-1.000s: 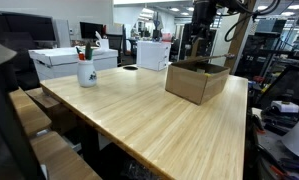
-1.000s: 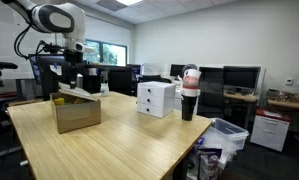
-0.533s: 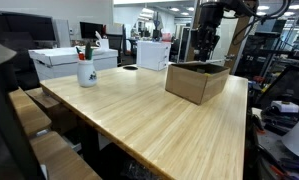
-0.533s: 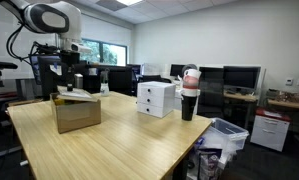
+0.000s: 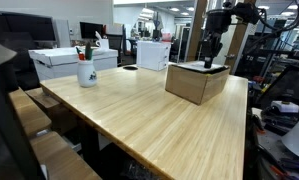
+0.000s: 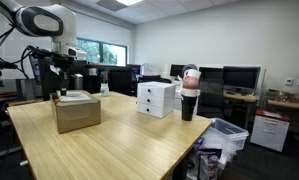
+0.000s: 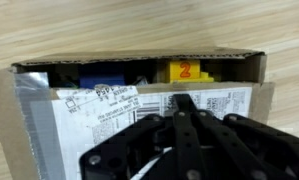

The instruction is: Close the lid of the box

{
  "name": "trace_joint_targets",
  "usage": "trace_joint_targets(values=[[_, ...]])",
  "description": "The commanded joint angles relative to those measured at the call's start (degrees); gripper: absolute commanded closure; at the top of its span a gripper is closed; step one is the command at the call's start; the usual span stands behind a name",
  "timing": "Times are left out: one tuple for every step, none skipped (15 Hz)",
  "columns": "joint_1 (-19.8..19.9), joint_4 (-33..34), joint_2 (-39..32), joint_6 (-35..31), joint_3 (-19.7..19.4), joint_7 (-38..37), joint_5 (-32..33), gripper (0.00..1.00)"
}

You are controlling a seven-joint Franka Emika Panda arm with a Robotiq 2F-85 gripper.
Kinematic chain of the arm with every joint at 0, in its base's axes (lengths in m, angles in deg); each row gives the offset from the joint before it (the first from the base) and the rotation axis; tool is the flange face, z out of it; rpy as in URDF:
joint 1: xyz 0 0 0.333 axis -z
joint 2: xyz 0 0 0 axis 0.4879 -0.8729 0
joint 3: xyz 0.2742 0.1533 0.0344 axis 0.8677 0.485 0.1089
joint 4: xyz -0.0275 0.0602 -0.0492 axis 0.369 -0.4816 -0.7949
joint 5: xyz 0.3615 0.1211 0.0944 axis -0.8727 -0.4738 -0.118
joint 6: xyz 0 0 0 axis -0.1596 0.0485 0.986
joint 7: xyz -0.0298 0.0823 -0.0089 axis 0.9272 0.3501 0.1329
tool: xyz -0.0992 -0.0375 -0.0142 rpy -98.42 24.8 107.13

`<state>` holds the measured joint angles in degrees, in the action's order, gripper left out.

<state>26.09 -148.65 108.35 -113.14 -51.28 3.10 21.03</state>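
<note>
— So, what fills most of the scene?
— A long light-wood table (image 5: 139,125), which both exterior views show running through an office with desks and monitors behind. The white Franka arm (image 6: 45,20) bends down over one end of it.

— And what stands on the table?
— In an exterior view a squarish white box (image 6: 156,98) sits near the middle, and in an exterior view a flat white box (image 5: 67,62) lies at a far corner. The brown cardboard box (image 5: 197,82) stands under the arm, close to the table's edge and well apart from both white ones.

— How does its lid lie?
— In the wrist view the lid (image 7: 129,112) has its near flap lying almost flat across the top, and a printed shipping label (image 7: 104,97) is stuck on that flap. A strip along the far side of the opening is uncovered.

— What about the tool?
— The gripper (image 7: 182,103) sits right over the labelled flap. Its fingers are drawn together to a point with nothing between them. I cannot tell whether the tips touch the cardboard.

— Anything smaller?
— A white mug (image 5: 86,73) with a few things sticking out of it stands just beside the flat white box. Through the uncovered strip, inside the brown cardboard box, a blue item (image 7: 101,76) and a yellow item (image 7: 186,71) bearing a red 2 show side by side.
</note>
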Motion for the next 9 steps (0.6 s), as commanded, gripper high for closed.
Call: trace_joint_targets(values=[[-0.25,-2.2,0.91,-1.36,-0.49,7.78,-0.52,0.97],[-0.4,-2.28,0.55,-1.29,-0.34,9.96,0.25,0.97],[-0.45,-2.4,0.53,-1.34,-0.32,11.08,0.38,0.96],[-0.77,-2.42,0.31,-1.31,-0.53,13.42,0.34,0.96],[-0.88,-2.58,0.32,-1.5,-0.62,15.1,0.32,0.96],[-0.93,-2.5,0.08,-1.54,-0.74,16.58,0.1,0.97],[-0.93,-2.32,-0.23,-1.64,-0.62,17.54,0.26,0.97],[-1.09,-2.15,-0.53,-1.72,-0.62,18.89,0.3,0.97],[-1.22,-2.12,-0.66,-1.84,-0.69,20.07,0.23,0.97]])
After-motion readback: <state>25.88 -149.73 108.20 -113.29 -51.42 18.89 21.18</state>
